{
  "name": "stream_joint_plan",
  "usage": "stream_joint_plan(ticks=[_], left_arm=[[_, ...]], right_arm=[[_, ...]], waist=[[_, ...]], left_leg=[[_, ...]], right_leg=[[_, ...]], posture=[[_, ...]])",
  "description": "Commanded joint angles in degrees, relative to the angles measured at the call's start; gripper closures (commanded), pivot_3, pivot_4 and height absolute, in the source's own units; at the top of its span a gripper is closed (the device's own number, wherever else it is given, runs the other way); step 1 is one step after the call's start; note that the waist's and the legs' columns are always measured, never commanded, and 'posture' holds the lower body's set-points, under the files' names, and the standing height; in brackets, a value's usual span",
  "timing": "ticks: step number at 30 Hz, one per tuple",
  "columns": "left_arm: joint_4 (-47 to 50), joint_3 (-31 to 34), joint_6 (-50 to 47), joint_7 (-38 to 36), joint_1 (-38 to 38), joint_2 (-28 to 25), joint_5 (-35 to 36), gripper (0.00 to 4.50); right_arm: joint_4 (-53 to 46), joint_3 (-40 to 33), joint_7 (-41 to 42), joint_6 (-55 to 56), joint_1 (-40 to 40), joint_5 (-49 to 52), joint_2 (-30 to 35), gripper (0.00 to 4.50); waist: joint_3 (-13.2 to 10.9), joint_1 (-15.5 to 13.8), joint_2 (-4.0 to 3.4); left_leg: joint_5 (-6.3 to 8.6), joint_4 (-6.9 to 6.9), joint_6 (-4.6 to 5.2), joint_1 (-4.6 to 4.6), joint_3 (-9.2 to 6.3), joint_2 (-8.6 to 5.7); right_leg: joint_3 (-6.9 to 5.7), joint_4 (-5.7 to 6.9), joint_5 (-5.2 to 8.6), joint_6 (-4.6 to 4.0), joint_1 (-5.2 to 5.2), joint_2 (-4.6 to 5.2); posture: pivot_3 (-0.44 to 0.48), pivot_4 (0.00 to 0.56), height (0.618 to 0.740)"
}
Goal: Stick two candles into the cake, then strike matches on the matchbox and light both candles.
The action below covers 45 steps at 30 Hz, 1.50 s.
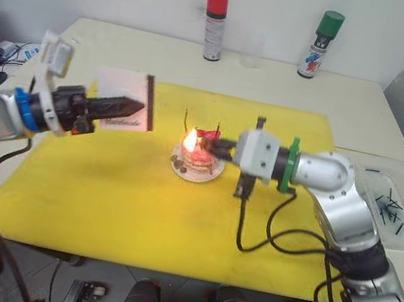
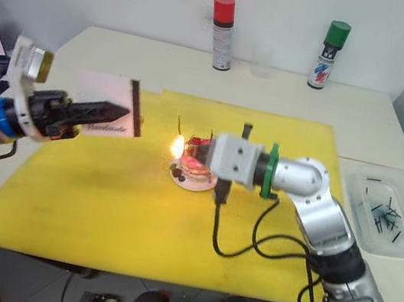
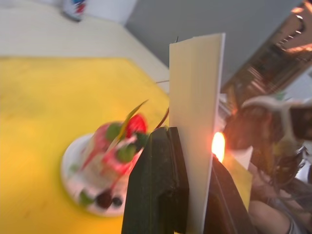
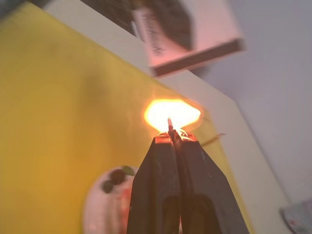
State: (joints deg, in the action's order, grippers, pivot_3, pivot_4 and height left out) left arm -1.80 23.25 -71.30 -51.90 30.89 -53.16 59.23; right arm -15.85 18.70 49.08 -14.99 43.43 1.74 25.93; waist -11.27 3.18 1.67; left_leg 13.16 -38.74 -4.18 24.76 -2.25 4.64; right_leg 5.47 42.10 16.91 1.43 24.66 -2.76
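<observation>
Right gripper (image 4: 171, 139): fingers pinched shut on 1 match (image 4: 170, 126), burning at the tip, flame (image 1: 189, 143) hovering just over the left side of the cake (image 1: 198, 158). Very light, brittle stick; held close to the fire, so probably little time before heat reaches the pads.

Left gripper (image 1: 129, 101): clamped flat on the matchbox (image 1: 123, 99), held in the air to the left of the cake and apart from it, dark striking strip facing the cake. Thin card box, light and crushable; grip across the broad faces looks sound.

Cake on its small white plate (image 1: 213, 174), middle of the yellow mat (image 1: 101, 196). 2 candles (image 1: 185, 120) standing in it as thin dark wires either side of the topping; wire-thin, likely to bend or tip at a nudge, so only the flame should touch. Whether either wick has caught cannot be told.

Further out: 2 spray cans (image 1: 214, 24) at the far table edge, clear tray (image 1: 397, 211) with spare matches at the right.
</observation>
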Motion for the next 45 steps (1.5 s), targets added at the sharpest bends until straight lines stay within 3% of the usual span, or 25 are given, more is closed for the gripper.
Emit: stream_joint_plan(ticks=[1,6,17,45], left_arm=[[4.4,0.6,0.1,-0.1,-5.2,-0.3,-0.1,4.5],[8.2,-0.4,-0.6,1.9,-8.8,2.8,1.6,4.5],[10.7,-1.3,-2.4,6.1,-7.5,6.3,4.2,4.5],[10.8,-2.8,-3.3,9.5,-4.9,8.2,5.9,4.5]], right_arm=[[3.5,0.5,-4.8,-2.8,4.3,-4.5,-2.5,4.48],[7.4,2.4,-6.6,-2.0,6.1,-8.6,-4.2,4.48],[9.1,2.6,-8.5,-1.8,5.8,-10.9,-5.9,4.48],[9.3,2.4,-8.1,-1.3,5.4,-11.7,-6.9,4.48]], waist=[[0.0,-0.4,0.01],[0.0,-1.4,0.05],[0.0,-1.3,0.05],[0.0,-1.2,0.05]], left_leg=[[0.0,0.0,0.0,0.01,0.0,0.0],[0.0,0.0,-0.01,0.16,0.06,-0.01],[0.0,0.01,-0.01,0.16,0.08,0.01],[0.0,0.01,-0.01,0.17,0.08,0.0]], right_leg=[[0.0,-0.02,0.01,-0.03,0.02,0.01],[0.02,-0.01,0.01,-0.02,0.19,0.04],[0.04,0.04,0.0,-0.01,0.24,0.03],[0.05,0.03,0.0,0.0,0.23,0.03]], posture=[[0.0,0.15,0.684],[0.0,0.15,0.684],[0.0,0.15,0.684],[0.0,0.15,0.684]])
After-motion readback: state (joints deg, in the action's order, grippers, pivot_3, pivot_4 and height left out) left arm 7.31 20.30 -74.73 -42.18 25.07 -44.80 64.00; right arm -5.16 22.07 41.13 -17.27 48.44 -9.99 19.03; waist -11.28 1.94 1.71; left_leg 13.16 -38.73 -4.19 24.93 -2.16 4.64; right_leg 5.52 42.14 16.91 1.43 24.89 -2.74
